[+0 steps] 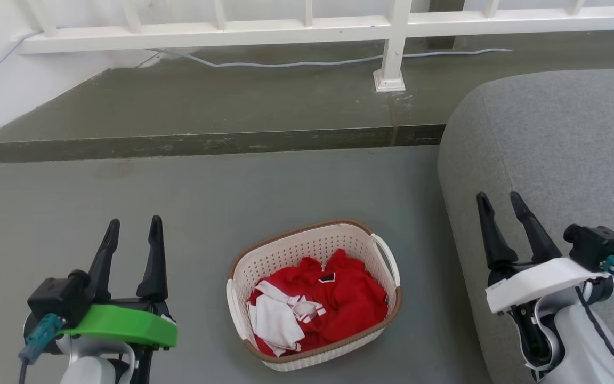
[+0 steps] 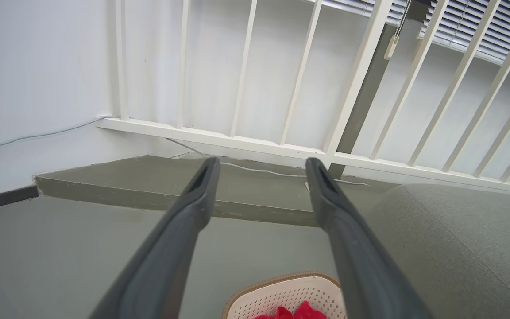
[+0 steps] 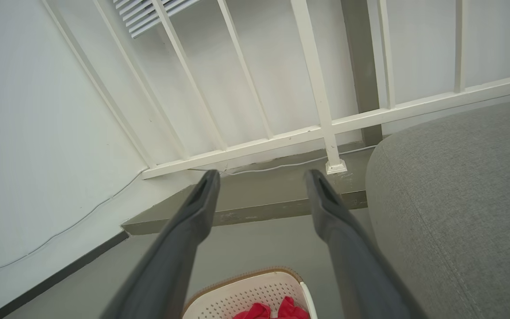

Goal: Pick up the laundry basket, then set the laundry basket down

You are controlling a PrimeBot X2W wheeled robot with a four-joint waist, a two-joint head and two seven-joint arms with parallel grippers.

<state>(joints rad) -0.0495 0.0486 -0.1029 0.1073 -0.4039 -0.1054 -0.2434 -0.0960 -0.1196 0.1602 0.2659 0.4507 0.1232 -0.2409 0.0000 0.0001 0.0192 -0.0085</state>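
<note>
Nearest at hand, the left gripper (image 1: 135,220), under its green cover, hung low with its two dark fingers spread and nothing between them. The right gripper (image 1: 498,195), white-covered, was likewise spread and empty, poised over the edge of a grey sofa (image 1: 552,160). The laundry basket (image 1: 312,248) stood on the grey floor (image 1: 232,197) about midway between the two, well apart from both and touched by neither. A heap of red clothing (image 1: 349,298) with a white piece (image 1: 275,320) on it hid the basket's bottom. In each wrist view the bottom edge cut the basket off, leaving its far brown rim and a bit of red cloth. Both arms ran out of the head view at the lower corners.
</note>
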